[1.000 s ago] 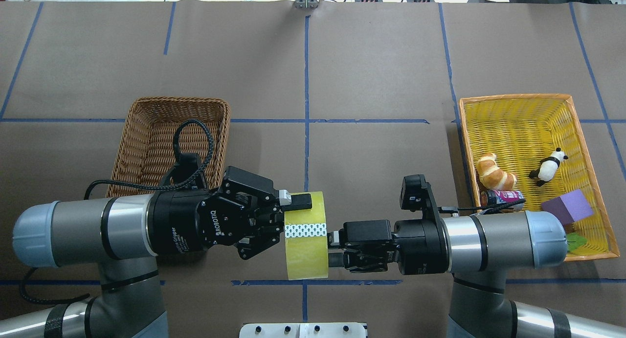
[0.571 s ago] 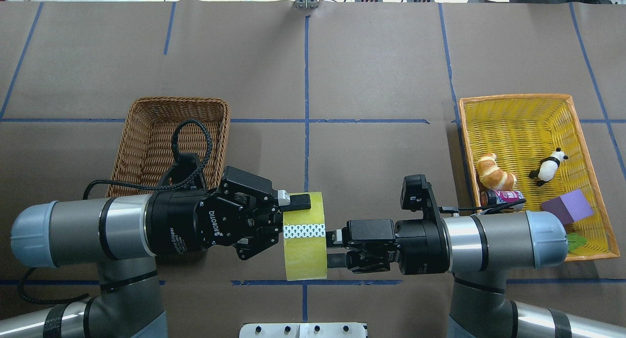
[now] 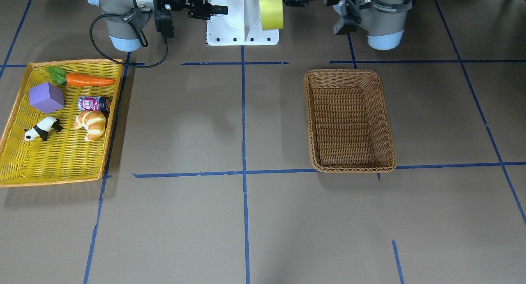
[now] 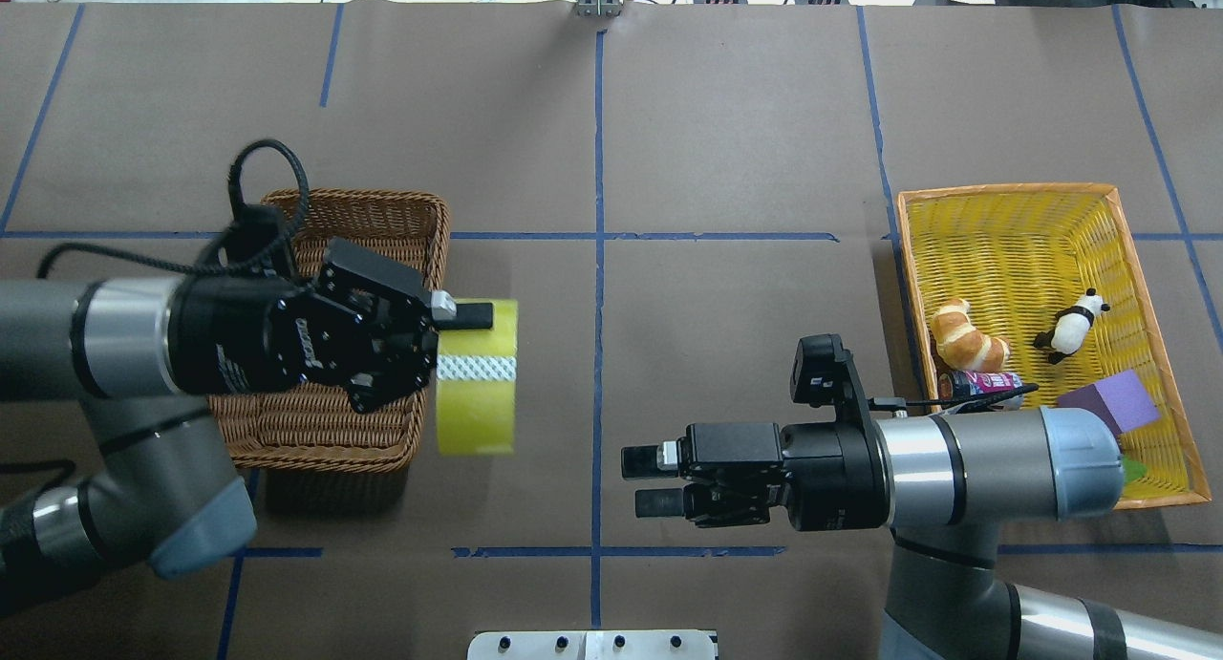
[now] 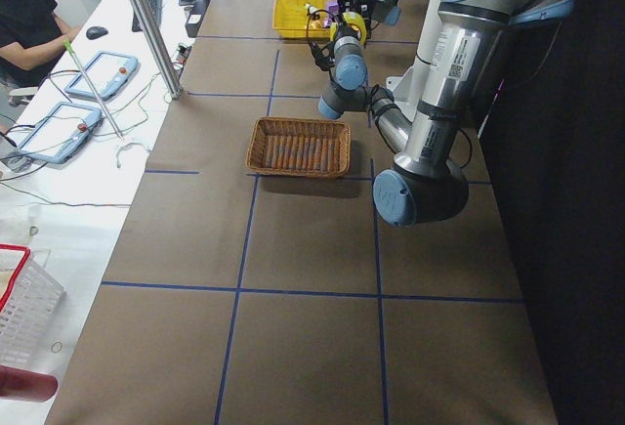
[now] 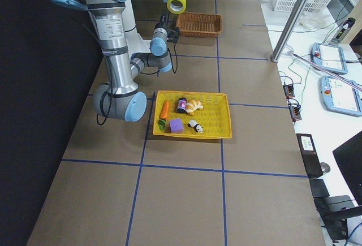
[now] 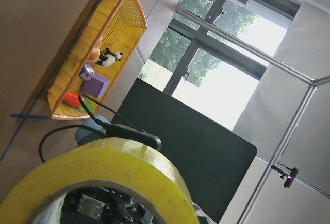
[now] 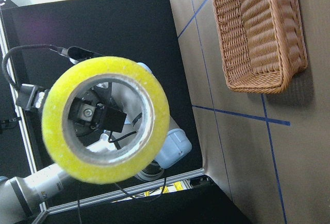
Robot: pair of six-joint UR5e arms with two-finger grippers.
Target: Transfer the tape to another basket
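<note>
The tape (image 4: 476,407), a wide yellow-green roll, hangs on edge in my left gripper (image 4: 470,340), which is shut on its wall, one finger outside and one inside the core. In the overhead view it is in the air just right of the brown wicker basket (image 4: 382,206). The right wrist view shows the roll (image 8: 105,65) face-on, a left finger inside its core, with the basket (image 8: 258,33) beyond. My right gripper (image 4: 645,480) is open and empty, apart from the tape, to its right. The front view shows the tape (image 3: 271,12) and the empty basket (image 3: 349,72).
A flat yellow tray (image 4: 1013,197) at the right holds a croissant (image 4: 967,337), a panda (image 4: 1072,326), a purple block (image 4: 1108,402) and a can (image 4: 979,385); a carrot (image 3: 88,80) shows in the front view. The white base plate (image 3: 242,33) is at the robot's edge.
My left arm has carried the tape left and farther from the robot, from the centre line to beside the brown basket. The right gripper stays near the centre, now well apart from the tape.
</note>
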